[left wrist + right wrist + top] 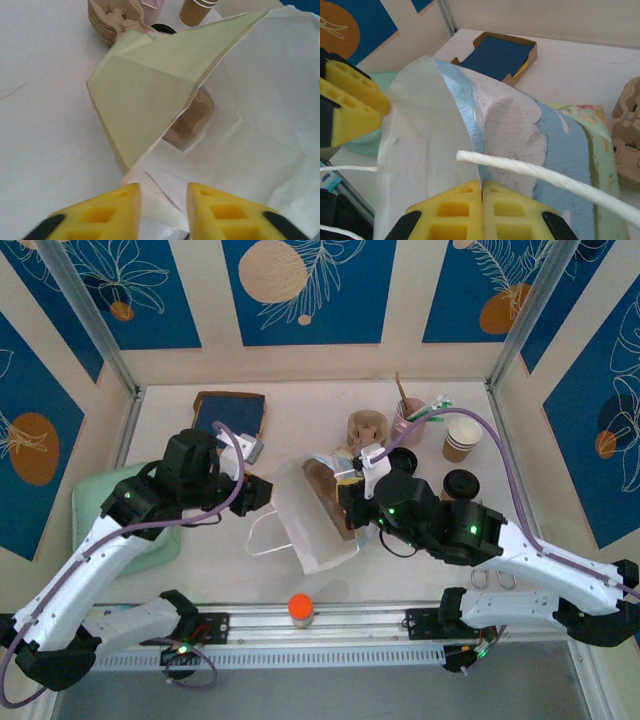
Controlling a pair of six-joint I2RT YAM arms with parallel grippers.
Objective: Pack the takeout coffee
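White bag [315, 525] pinched by right tool [482, 189], left tool [164, 194] half-open; left wrist reveals carrier [192, 120].

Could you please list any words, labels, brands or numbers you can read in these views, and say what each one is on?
None can be read.
The white paper bag and the brown coffee cup show no print.
A small blue-and-white label is too blurred to read.

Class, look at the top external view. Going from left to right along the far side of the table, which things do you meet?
Cardboard tray with blue contents → stack of pulp cup carriers → pink holder with sticks → brown paper cup
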